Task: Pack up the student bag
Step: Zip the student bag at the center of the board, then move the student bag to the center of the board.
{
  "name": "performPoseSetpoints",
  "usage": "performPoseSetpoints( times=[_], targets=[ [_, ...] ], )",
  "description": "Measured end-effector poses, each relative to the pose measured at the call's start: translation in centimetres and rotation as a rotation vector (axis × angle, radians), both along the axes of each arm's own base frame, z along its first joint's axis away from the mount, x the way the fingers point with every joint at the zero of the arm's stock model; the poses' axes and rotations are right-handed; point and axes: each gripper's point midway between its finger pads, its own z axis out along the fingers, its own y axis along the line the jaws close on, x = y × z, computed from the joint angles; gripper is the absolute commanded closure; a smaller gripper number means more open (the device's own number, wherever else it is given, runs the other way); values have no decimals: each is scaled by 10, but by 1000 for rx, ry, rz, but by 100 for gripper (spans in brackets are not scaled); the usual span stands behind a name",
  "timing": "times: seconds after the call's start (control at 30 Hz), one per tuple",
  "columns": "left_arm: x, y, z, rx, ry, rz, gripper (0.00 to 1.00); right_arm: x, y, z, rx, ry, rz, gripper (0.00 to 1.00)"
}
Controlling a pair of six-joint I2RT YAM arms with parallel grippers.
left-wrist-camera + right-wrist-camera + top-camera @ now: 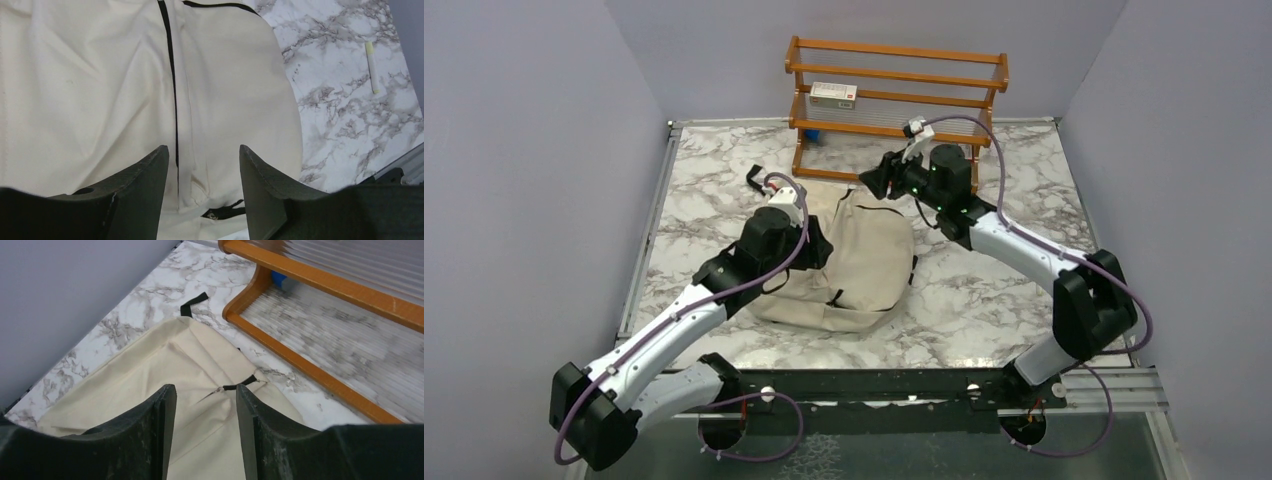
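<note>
The student bag [859, 265], a cream canvas backpack, lies flat on the marble table between the two arms. My left gripper [817, 246] hovers over its left side, open, with nothing between the fingers. In the left wrist view the gripper [203, 155] straddles the bag's [100, 90] black zipper line [172, 75], with a zipper pull [225, 211] below. My right gripper [879, 180] is open above the bag's far end. In the right wrist view that gripper [206, 392] is empty over the bag [165, 365], close to a black zipper pull [239, 385].
A wooden rack [894, 95] stands at the back with a white box [832, 94] on a shelf; its base rail [320, 375] runs close to the bag. A black strap [194, 302] sticks out at the bag's far end. A yellow marker [371, 67] lies on the marble. Walls enclose the table.
</note>
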Motion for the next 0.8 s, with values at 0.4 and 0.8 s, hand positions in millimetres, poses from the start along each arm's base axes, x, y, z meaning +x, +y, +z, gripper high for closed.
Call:
performPoseSetpoints(
  times=[0.4,0.8],
  targets=[
    [72,73,-14,23,53,211,38,-58,-69,-30,-132,264,-204,19],
    [90,115,-26,116,82,284,28,-140,-90,-150,-108,789,-291,16]
  ],
)
